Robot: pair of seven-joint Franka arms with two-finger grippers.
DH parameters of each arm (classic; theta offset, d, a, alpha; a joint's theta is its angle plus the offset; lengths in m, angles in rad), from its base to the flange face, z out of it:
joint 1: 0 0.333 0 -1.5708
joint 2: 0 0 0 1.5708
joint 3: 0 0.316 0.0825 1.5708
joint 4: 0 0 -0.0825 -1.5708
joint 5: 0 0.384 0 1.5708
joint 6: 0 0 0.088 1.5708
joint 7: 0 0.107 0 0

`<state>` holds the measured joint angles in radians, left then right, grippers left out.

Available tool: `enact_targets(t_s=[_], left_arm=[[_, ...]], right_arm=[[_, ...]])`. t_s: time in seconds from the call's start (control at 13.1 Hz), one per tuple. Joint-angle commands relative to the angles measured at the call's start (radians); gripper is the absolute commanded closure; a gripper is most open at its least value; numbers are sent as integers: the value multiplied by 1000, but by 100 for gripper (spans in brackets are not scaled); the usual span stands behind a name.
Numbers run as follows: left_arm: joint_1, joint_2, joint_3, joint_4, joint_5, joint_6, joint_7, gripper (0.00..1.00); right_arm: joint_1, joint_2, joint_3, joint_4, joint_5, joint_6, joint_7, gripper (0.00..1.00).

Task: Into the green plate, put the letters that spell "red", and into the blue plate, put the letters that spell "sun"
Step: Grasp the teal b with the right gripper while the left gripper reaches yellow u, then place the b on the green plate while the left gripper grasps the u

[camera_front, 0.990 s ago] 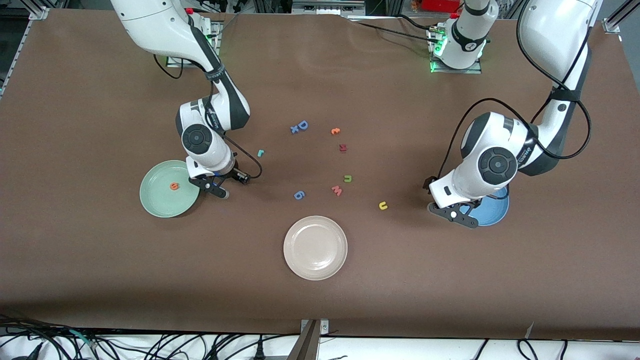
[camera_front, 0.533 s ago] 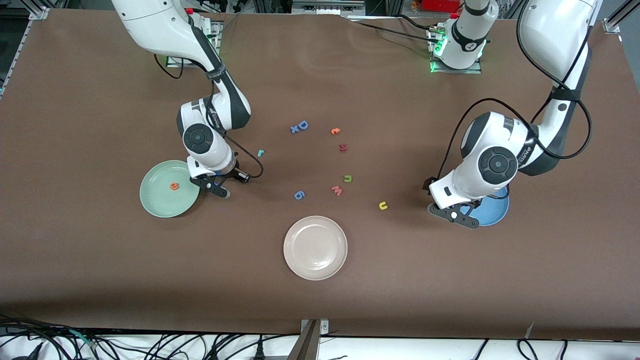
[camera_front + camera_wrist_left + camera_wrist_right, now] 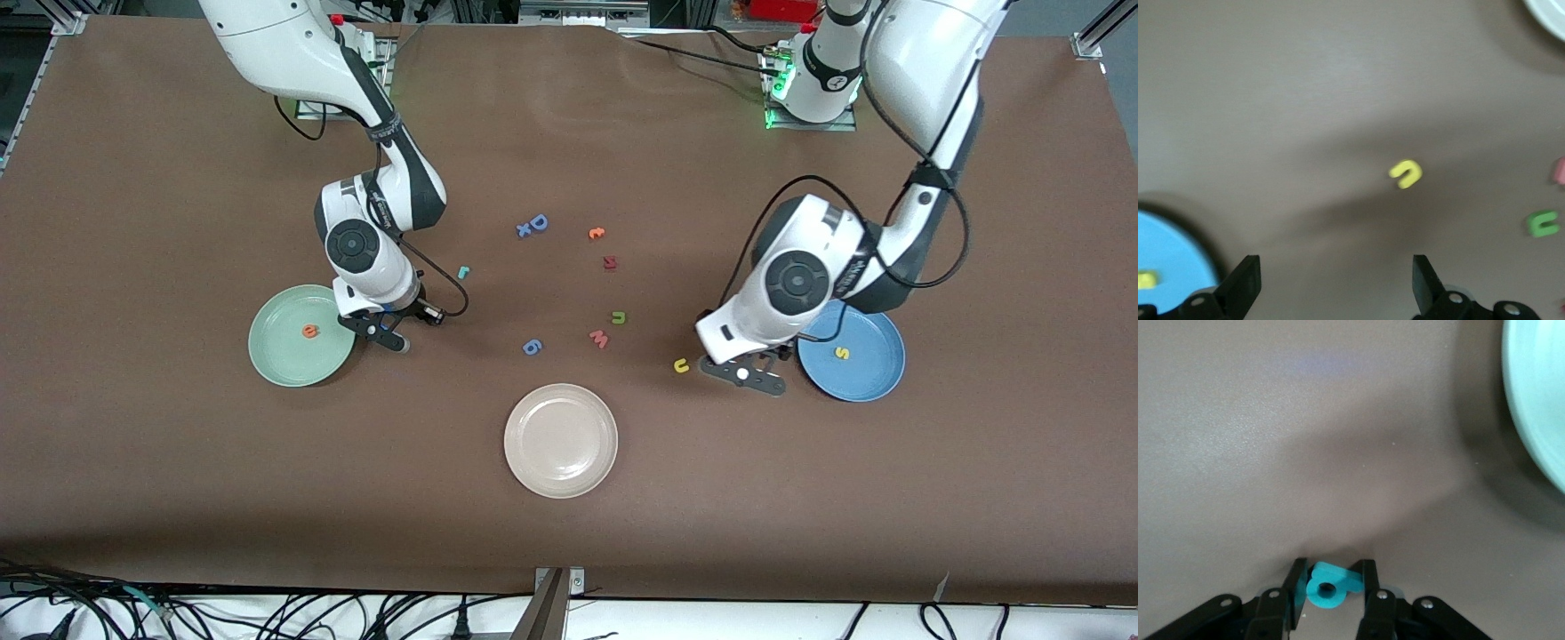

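Note:
My right gripper [image 3: 384, 335] is down at the table beside the green plate [image 3: 280, 356], where the orange "e" [image 3: 309, 331] lies. Its fingers press both sides of the teal "d" [image 3: 1330, 585]. The teal "r" [image 3: 462, 271] lies on the table farther from the front camera. My left gripper [image 3: 745, 373] hangs open and holds nothing, well above the table between the yellow "u" [image 3: 681, 365] and the blue plate [image 3: 867, 378]. The yellow "s" [image 3: 840, 353] rests in that plate. The olive "n" [image 3: 618, 317] lies near the middle.
A cream plate [image 3: 560, 440] sits nearest the front camera. Loose pieces lie mid-table: a pink "w" [image 3: 599, 338], a blue "6" [image 3: 531, 347], a dark red letter [image 3: 610, 262], an orange piece [image 3: 597, 234] and a blue "D" [image 3: 537, 222].
My left arm has swung off the blue plate toward the yellow "u", uncovering the plate and the "s". My right gripper has stayed in place beside the green plate.

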<state>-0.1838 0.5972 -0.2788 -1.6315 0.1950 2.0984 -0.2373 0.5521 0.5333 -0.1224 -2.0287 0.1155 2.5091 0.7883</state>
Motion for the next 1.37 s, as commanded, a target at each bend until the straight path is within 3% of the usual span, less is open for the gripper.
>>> enact_targets(t_s=[0.0, 0.15, 0.38, 0.76, 1.29], left_arm=[[-29, 73, 12, 53, 0, 79, -39, 0], [-43, 119, 18, 48, 1, 144, -62, 0], [-57, 151, 21, 47, 116, 175, -132, 0], [-74, 180, 20, 45, 138, 221, -227, 0], [-74, 214, 20, 45, 122, 268, -252, 3]], right_arm=[[3, 13, 0, 10, 15, 10, -11, 68], [3, 13, 0, 12, 13, 7, -14, 68], [3, 10, 0, 36, 13, -13, -20, 70], [-11, -1, -20, 168, 1, -228, -79, 70], [-9, -39, -233, 188, 1, -404, -493, 69]])
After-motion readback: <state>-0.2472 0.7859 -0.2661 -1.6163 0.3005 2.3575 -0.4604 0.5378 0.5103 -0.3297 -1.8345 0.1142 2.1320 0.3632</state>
